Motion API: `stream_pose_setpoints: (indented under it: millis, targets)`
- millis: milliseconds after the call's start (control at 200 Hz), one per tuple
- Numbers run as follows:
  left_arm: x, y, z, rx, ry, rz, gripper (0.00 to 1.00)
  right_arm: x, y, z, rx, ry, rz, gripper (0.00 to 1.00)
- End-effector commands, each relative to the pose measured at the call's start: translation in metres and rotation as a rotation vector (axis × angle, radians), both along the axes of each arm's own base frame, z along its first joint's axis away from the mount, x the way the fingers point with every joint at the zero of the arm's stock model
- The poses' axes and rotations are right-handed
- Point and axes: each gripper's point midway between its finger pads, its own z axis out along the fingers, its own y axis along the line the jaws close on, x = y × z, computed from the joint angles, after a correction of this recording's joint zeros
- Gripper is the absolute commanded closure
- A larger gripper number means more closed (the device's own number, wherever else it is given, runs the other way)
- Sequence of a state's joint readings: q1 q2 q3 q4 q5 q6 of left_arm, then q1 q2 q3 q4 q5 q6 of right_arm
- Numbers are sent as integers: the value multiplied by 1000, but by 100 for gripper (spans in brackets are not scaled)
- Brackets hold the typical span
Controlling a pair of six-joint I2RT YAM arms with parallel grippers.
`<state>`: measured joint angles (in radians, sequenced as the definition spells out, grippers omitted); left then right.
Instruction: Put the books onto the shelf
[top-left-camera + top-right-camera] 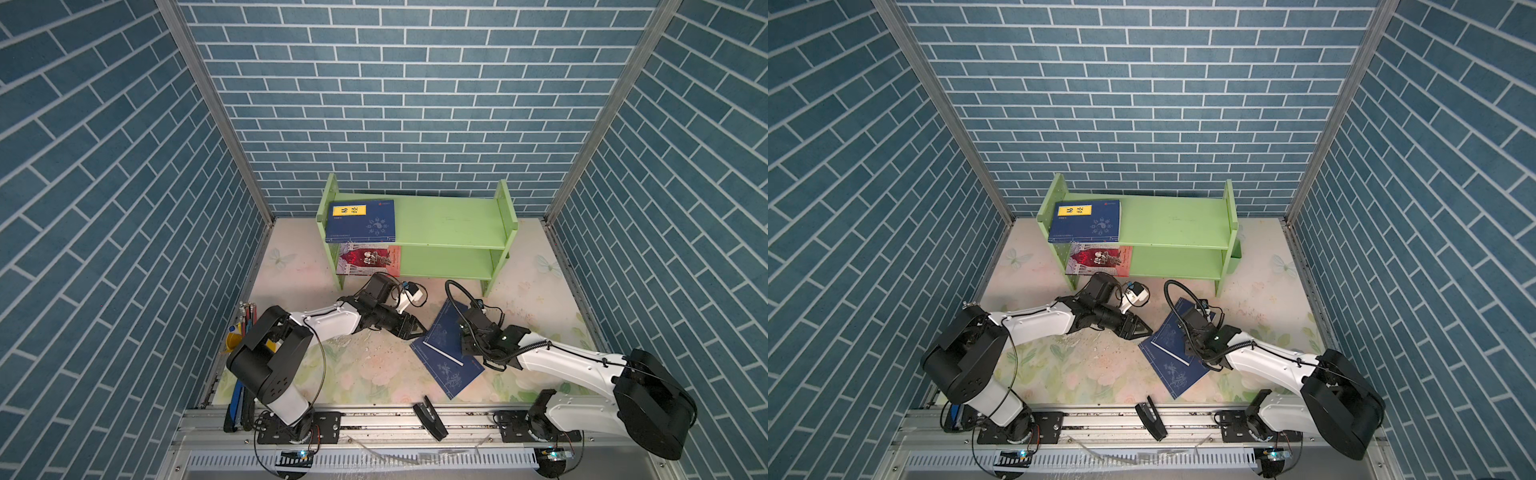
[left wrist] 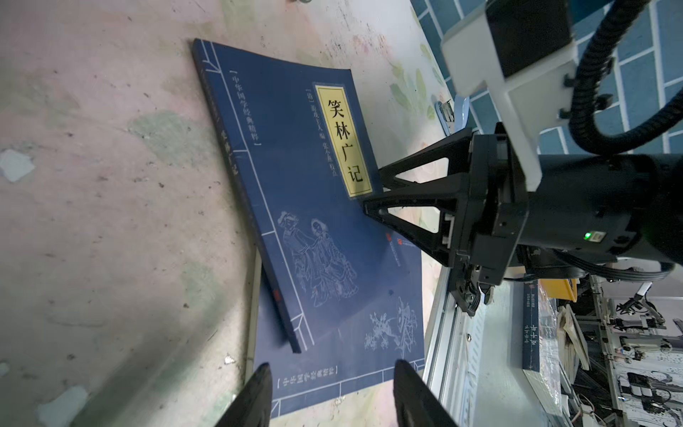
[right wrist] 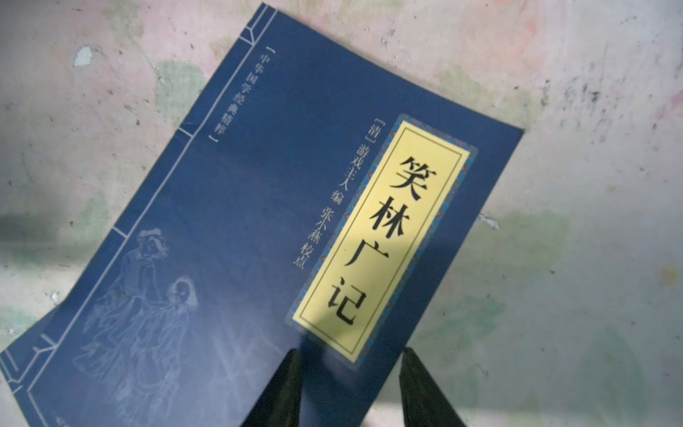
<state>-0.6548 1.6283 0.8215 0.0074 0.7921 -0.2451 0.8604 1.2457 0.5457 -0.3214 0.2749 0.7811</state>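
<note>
Progress roughly half, by visible count. In both top views the shelf [image 1: 451,222] has a blue book [image 1: 360,221] flat on the upper tier and a red book [image 1: 369,260] on the lower. Two more blue ones sit stacked askew on the bench [image 1: 374,365].

Left wrist: left hand [image 2: 332,364] open, empty, over the bottom book [image 2: 388,332].

Right wrist: right hand [image 3: 351,351] half-open, tips at the top book [image 3: 258,222] edge by its yellow label [image 3: 384,240]. No grip evident. Covers thin, glossy.

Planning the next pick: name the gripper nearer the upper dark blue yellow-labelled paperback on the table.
Right. The right gripper sits over that paperback, at its yellow label; the left gripper hovers at the lower blue paperback, just short of the upper one.
</note>
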Motion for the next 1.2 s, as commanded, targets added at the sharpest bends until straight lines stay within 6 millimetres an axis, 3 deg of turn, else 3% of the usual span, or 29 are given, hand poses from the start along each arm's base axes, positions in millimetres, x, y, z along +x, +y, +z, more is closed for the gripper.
stream_pose_setpoints:
  millis: [0, 290, 670, 910, 1195]
  targets:
    - [5, -10, -3, 9, -10, -5, 46, -5, -1, -5, 34, -6, -29, 56]
    - [11, -15, -35, 73, 64, 51, 46, -9, -2, -1, 77, -29, -30, 55]
    - [-1, -31, -42, 57, 137, -16, 49, -9, 14, -5, 123, -28, 17, 55]
    - [-5, -31, -39, 64, 143, -27, 51, -6, 26, -1, 138, -39, 50, 55]
    - [-12, -25, -20, 55, 118, -40, 54, -4, 43, 11, 177, -70, 87, 55]
